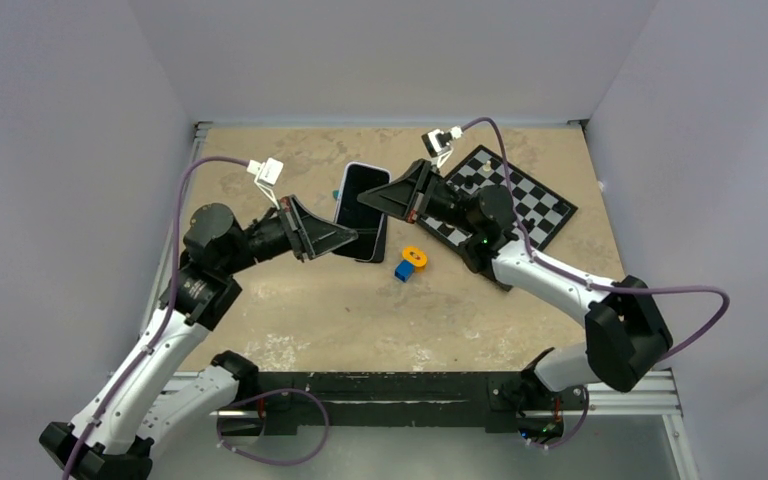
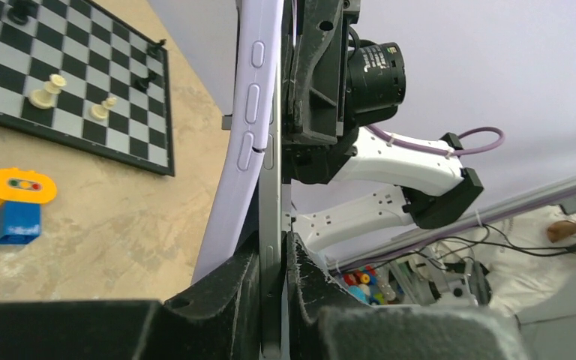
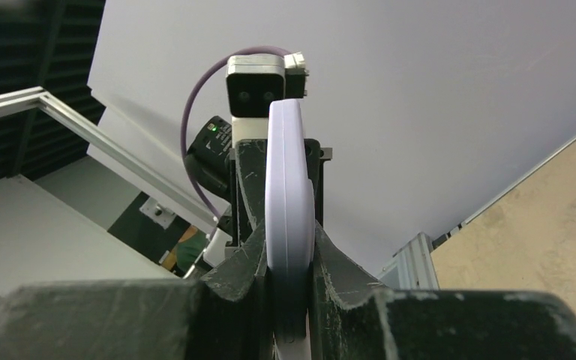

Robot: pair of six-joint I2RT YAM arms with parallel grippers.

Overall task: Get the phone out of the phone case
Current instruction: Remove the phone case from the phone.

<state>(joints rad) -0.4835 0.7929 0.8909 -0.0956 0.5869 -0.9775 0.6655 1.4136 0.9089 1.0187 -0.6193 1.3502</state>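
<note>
The phone, dark screen up, is held above the table between both grippers, in its lilac case. My left gripper is shut on the phone's lower end. In the left wrist view its fingers clamp the phone's grey metal edge. There the lilac case bows away to the left of the phone. My right gripper is shut on the case. In the right wrist view the case's rounded lilac edge sits squeezed between the gripper's fingers.
A chessboard with a few pieces lies at the back right, also in the left wrist view. A blue block with an orange top sits on the table just right of the phone. Walls enclose the table's left, back and right.
</note>
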